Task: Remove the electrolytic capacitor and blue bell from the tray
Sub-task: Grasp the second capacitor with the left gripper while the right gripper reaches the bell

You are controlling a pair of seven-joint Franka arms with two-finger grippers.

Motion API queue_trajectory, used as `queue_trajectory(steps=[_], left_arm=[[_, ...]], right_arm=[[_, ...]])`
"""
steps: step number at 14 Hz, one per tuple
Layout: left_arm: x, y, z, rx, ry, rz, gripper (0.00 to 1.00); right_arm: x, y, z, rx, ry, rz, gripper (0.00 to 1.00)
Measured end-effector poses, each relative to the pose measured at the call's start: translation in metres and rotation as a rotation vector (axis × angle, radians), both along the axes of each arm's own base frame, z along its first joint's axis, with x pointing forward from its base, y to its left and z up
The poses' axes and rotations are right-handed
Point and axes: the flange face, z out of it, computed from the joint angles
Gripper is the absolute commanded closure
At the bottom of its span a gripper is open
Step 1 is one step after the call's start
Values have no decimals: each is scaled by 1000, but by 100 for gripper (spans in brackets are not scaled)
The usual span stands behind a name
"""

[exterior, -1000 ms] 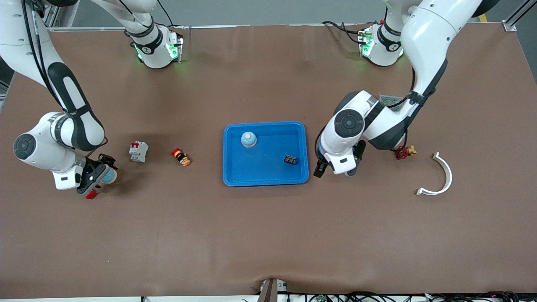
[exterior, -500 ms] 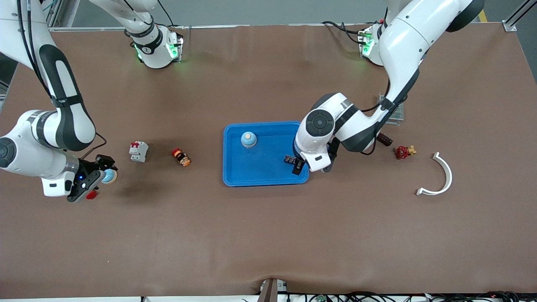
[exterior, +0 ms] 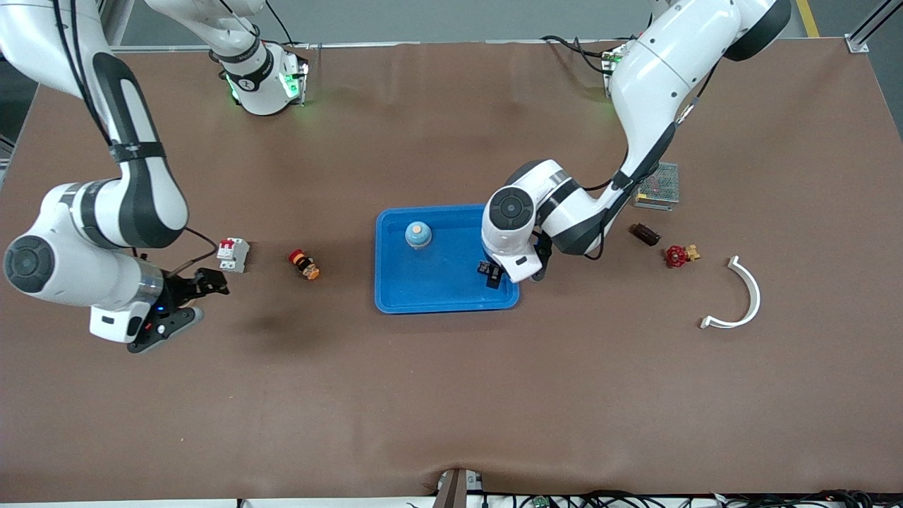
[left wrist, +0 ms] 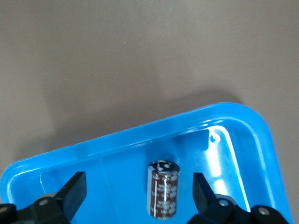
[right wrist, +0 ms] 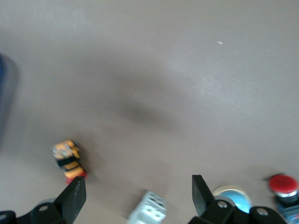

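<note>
Front view: the tray holds two items. The blue bell sits toward its farther edge, and the capacitor lies by the rim at the left arm's end. The left gripper hangs over the capacitor. The right gripper is moving over bare table at the right arm's end, claws apart. Left wrist view: the left gripper's claws stand apart on either side of the capacitor, not touching it. I judge the capacitor light and rigid, with a smooth sleeve that may slip, so I would grip it across the mid-body. Right wrist view: the right gripper holds nothing.
</note>
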Motion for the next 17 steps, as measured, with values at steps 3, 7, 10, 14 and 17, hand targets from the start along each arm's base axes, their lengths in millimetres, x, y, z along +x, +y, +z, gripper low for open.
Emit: queue_trajectory(steps=[3, 7, 10, 14, 17], left_arm=[[-2, -6, -5, -14, -6, 15, 13], [-6, -16, -6, -35, -20, 27, 29], [-7, -17, -11, -40, -18, 38, 41], [-7, -17, -14, -47, -21, 40, 67], [-4, -15, -16, -43, -28, 41, 100]], right_arm=[[-4, 42, 10, -17, 9, -129, 0], [-19, 102, 25, -41, 24, -287, 0], [-37, 161, 37, -55, 29, -376, 0], [-58, 215, 39, -4, 79, -460, 0], [-74, 254, 41, -4, 79, -525, 0]])
